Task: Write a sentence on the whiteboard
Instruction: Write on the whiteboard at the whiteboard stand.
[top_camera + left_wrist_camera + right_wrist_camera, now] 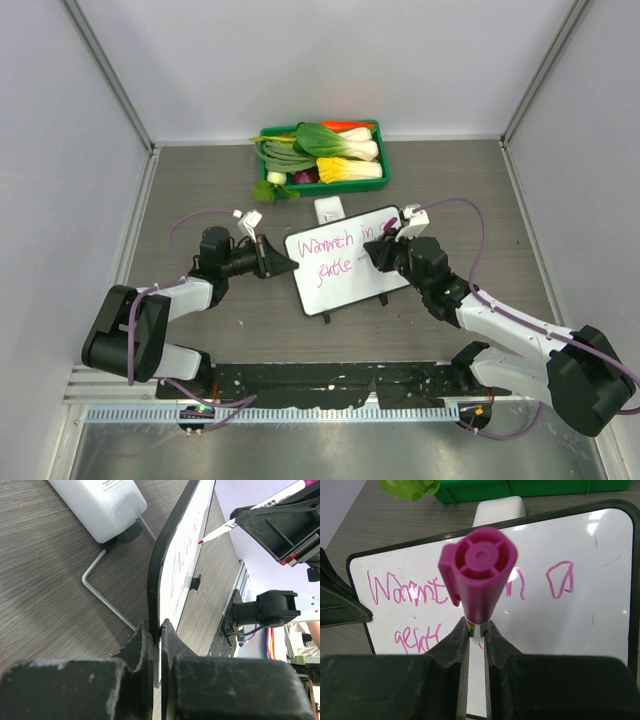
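Top external view: the whiteboard (345, 262) sits about mid-table, turned a bit so its right end points toward the far right corner. It has two little black feet on its near long edge. From the wrist views it looks tipped up rather than lying flat, but I can't say for sure.

The left gripper (156, 630) has its fingers pinched on the board's left rim, one each side, so it's basically acting as a clamp. The right gripper (475, 631) has its fingers squeezed on a pink marker (479, 575), held over the middle of the board. In the left wrist view the tip looks just off the white face, not quite touching, though it's a close call.

Progress-wise, the sentence (330, 254) is well underway in pink cursive. The top line reads something like "Warmth in a" and the second line starts with what I'd read as "gentle". That doesn't sound like a finished thought to me, so my guess is at least a word or two is left. There's plenty of blank board on the right of the second line for it. Handwriting's wobbly but legible.

Surface is a grey-brown wood-grain table (200, 190), plain white walls on three sides with metal posts in the far corners. A green tray (266, 136) of vegetables sits at the middle of the far edge. A small white box (329, 210) is between the tray and the board, just beside the board's far rim.
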{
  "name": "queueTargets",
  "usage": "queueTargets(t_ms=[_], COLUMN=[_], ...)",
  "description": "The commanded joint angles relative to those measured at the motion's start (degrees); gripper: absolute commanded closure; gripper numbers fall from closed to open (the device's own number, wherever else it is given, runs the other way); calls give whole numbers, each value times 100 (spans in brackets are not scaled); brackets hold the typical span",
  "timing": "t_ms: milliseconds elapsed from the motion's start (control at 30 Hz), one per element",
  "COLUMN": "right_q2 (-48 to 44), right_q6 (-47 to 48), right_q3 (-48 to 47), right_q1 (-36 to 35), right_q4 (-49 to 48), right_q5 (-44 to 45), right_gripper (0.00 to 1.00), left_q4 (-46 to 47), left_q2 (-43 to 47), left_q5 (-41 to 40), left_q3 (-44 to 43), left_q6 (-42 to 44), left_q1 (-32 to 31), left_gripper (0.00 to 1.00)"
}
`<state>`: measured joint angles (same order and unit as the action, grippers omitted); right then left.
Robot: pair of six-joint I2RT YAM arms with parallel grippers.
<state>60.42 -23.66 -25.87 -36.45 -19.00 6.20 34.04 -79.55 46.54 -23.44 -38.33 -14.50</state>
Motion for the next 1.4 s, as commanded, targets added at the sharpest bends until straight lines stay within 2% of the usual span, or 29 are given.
queueTargets(t_ms=[0,367,900,1367], right_q2=[-83,206,84,-207], right_q6=[37,107,37,-112], right_q3=[-235,-252,-270,-331], right_q1=[-29,-29,-20,-29], right_q4=[-385,-279,187,-288], right_q5=[101,224,1208,541], right_gripper=[99,99,99,99], left_q4=[-223,-196,-196,-196], left_q2=[-96,-96,-87,-87], left_q5=[-576,-576,-576,-568], left_q3=[-11,-11,6,-3], left_q6=[484,466,475,466], left_q1=[18,26,26,26], left_gripper=[100,100,100,100])
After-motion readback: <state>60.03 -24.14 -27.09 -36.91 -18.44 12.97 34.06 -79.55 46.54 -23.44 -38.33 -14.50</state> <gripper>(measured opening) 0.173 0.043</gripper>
